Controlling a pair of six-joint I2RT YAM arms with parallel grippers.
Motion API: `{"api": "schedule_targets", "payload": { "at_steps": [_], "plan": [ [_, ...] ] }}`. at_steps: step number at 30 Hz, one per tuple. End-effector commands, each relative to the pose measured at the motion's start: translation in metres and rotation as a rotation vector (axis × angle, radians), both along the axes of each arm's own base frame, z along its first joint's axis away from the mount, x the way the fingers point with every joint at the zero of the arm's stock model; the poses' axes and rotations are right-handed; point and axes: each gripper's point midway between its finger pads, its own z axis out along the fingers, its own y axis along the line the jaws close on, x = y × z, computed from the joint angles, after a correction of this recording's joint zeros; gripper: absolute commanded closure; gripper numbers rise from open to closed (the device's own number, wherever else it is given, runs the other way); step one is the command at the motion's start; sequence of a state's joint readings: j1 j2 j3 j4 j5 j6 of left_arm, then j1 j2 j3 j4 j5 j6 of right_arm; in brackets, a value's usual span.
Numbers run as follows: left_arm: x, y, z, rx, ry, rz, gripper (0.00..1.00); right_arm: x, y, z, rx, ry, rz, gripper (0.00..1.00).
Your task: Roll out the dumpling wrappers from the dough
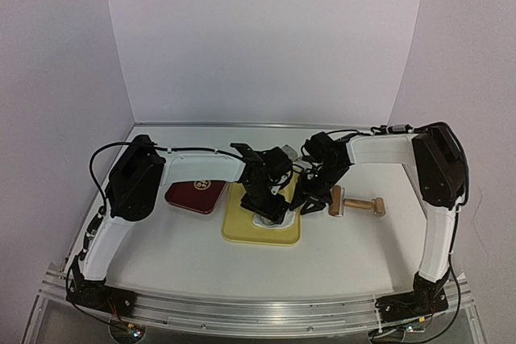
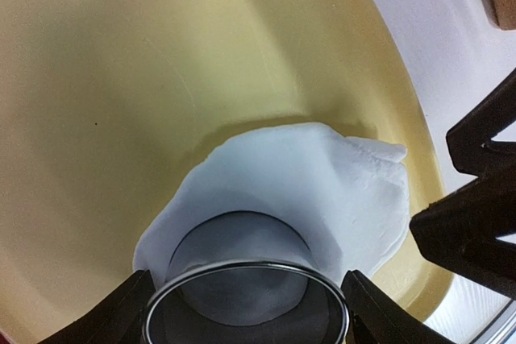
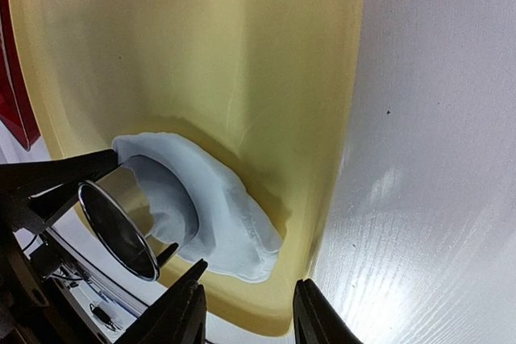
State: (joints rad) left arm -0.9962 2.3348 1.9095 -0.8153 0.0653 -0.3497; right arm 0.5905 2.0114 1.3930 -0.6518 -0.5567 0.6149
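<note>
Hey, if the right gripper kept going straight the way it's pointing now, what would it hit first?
Probably the edge of the dough, which lies right ahead of the open right gripper on the yellow tray. Depth is unclear, so it might land on the tray's rim just beside it.

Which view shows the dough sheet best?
Left wrist: nearly the whole outline of the dough shows, the ring cutter standing on its near part. Right wrist shows it side-on, partly behind the cutter. The top view hides almost all under the arms.
</note>
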Motion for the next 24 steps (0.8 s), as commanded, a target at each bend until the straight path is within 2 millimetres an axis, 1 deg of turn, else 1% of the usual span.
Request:
{"api": "schedule_targets", "payload": {
  "at_steps": [1,3,5,7,11,15,21,24],
  "plan": [
    [0.01,0.005,0.031,-0.013,-0.061,0.037,0.21,-0.005,0.011,-0.005,0.021,0.024,0.031,0.63],
    [0.011,0.004,0.032,-0.016,-0.063,0.041,0.21,-0.005,0.015,-0.007,0.025,0.028,0.042,0.63],
    [0.012,0.003,0.034,-0.021,-0.065,0.046,0.18,-0.004,0.018,-0.008,0.029,0.029,0.048,0.64],
    [0.012,0.003,0.038,-0.028,-0.068,0.051,0.16,-0.005,0.018,-0.01,0.027,0.034,0.052,0.66],
    [0.012,0.003,0.041,-0.039,-0.07,0.061,0.15,-0.004,0.018,-0.016,0.015,0.036,0.052,0.66],
    [0.02,0.007,0.04,-0.018,-0.101,0.09,0.2,-0.003,0.015,-0.025,-0.009,0.045,0.045,0.64],
    [0.021,0.0,0.041,-0.046,-0.101,0.075,0.24,-0.005,0.014,-0.04,-0.025,0.072,0.052,0.64],
    [0.019,0.0,0.037,-0.044,-0.091,0.062,0.3,-0.005,0.014,-0.045,-0.034,0.079,0.052,0.65]
  ]
}}
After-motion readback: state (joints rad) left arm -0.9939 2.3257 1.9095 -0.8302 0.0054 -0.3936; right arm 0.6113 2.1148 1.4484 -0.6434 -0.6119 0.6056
